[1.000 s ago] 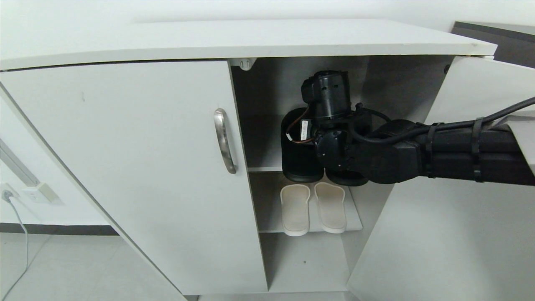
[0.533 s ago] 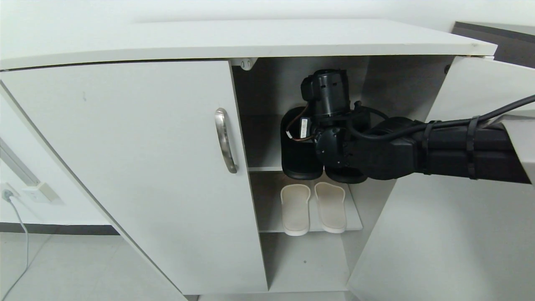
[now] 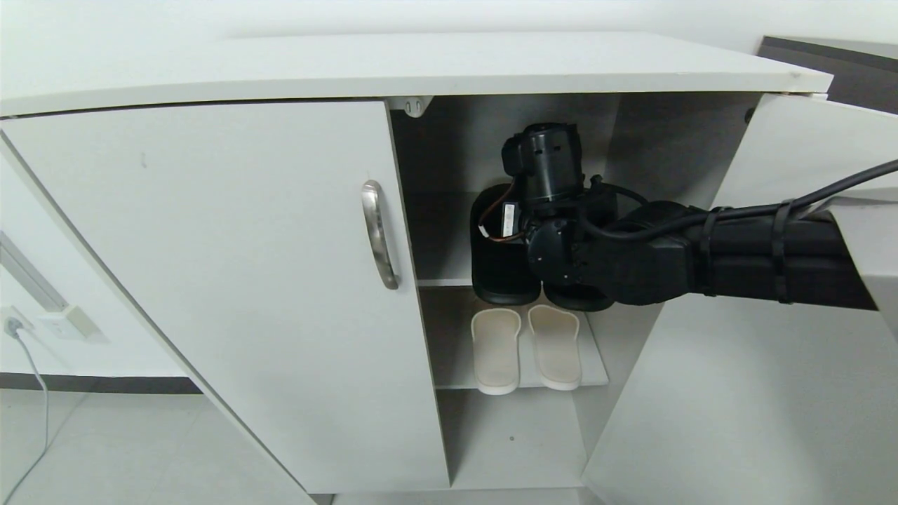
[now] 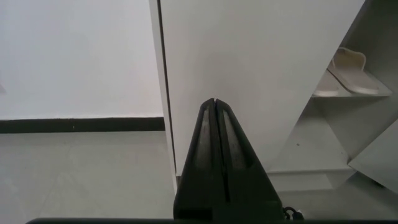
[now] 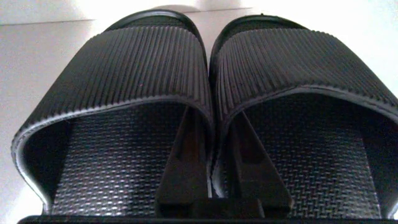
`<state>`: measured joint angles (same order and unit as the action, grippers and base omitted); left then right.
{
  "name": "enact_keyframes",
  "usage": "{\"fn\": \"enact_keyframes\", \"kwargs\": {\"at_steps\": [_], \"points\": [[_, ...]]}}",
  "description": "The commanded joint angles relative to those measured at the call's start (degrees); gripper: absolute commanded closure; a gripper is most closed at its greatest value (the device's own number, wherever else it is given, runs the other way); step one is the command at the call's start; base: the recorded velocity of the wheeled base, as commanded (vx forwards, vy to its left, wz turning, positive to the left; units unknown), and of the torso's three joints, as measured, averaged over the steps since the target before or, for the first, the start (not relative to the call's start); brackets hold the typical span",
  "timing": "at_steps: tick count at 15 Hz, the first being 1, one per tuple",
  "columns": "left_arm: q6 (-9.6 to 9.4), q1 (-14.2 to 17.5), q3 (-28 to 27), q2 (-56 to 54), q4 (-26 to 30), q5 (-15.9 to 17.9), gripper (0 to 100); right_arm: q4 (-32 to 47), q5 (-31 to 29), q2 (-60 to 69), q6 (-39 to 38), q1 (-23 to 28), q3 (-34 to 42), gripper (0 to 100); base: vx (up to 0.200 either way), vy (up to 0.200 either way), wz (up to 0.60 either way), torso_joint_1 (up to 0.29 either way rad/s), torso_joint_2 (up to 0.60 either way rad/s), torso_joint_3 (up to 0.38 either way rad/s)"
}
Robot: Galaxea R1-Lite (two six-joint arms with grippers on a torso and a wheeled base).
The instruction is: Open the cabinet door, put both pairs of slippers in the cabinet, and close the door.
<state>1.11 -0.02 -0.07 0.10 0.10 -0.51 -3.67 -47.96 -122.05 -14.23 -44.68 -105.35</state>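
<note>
Head view: the right arm [image 3: 701, 256] reaches into the open half of the cabinet [image 3: 421, 63], with its wrist over the upper shelf [image 3: 440, 283]. The black slippers [image 3: 499, 270] sit under and ahead of that wrist, heels at the shelf's front edge. The white slippers [image 3: 526, 347] lie side by side on the lower shelf [image 3: 596, 372], directly beneath the wrist. The right door [image 3: 736, 393] stands open (the left door [image 3: 245, 280] is closed).

Left wrist view: the left gripper [image 4: 214, 124] has its fingers pressed together on nothing, low by the closed door, with a white slipper off to one side.

Right wrist view: the right gripper [image 5: 216, 165] has one finger inside each black slipper, pinching their adjoining inner edges just behind the ribbed straps
</note>
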Motion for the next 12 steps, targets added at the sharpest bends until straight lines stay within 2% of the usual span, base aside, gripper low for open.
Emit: {"fn": "enact_keyframes", "kwargs": {"at_steps": [1,3,7,10,12], "points": [[0.03,0.02,-0.01,0.08,-0.01,-0.02,100,-0.02,-0.03,-0.03,-0.1,0.03,0.15,0,0.0,0.0,0.0,0.0,0.0,0.0],[0.12,0.02,-0.01,0.08,-0.01,-0.1,100,-0.02,-0.12,0.32,-0.1,-0.06,1.02,0,0.0,0.0,0.0,0.0,0.0,0.0],[0.12,0.02,-0.01,0.08,-0.01,-0.1,100,-0.55,-0.29,7.44,-0.1,-2.52,9.99,0,0.0,0.0,0.0,0.0,0.0,0.0],[0.12,-0.06,-0.01,0.08,-0.01,-0.1,100,-0.64,-0.38,12.36,-0.19,-4.54,14.03,0,0.0,0.0,0.0,0.0,0.0,0.0],[0.12,0.02,-0.01,0.08,-0.01,-0.19,100,-0.64,0.32,18.17,-0.63,-7.62,19.92,0,0.0,0.0,0.0,0.0,0.0,0.0]]}}
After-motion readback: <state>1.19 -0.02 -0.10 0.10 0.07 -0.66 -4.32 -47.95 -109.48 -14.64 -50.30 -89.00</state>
